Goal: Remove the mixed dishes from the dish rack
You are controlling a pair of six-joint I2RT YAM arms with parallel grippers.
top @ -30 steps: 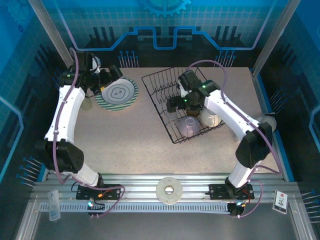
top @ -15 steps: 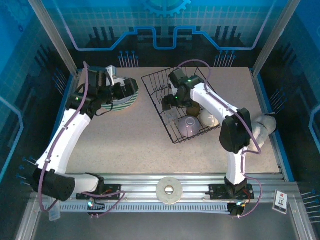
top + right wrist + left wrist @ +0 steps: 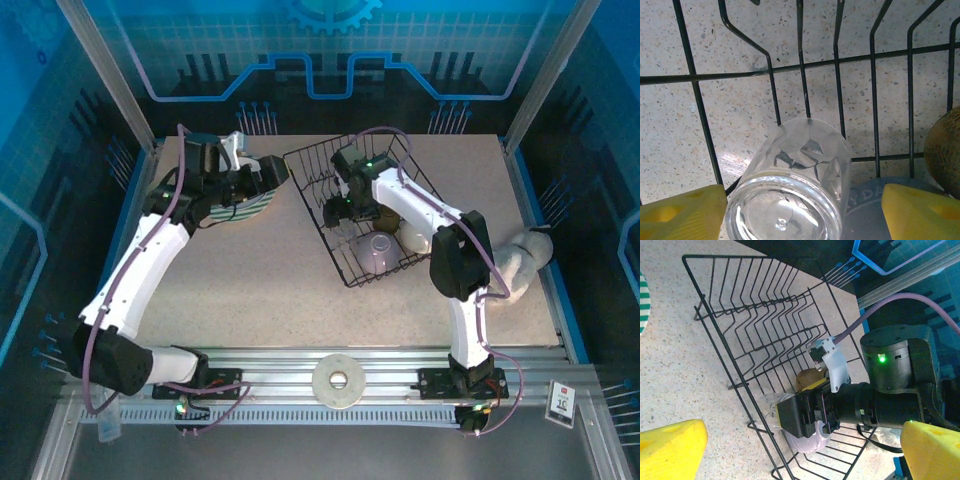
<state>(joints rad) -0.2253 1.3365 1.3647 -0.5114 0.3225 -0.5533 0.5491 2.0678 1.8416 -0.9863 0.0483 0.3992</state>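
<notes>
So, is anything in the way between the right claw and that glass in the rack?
Nothing visible. The tumbler lies between the open jaws of the right gripper, on the rack wires, with the lavender cup close beside it.

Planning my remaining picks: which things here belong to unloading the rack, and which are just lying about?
Job in hand: black wire dish rack; in it, pale translucent tumbler, lavender cup, cream bowl, small brown cup; green-and-white striped plate, out on the table.

Lying about: white ring-shaped disc; soft white cloth lump.
</notes>
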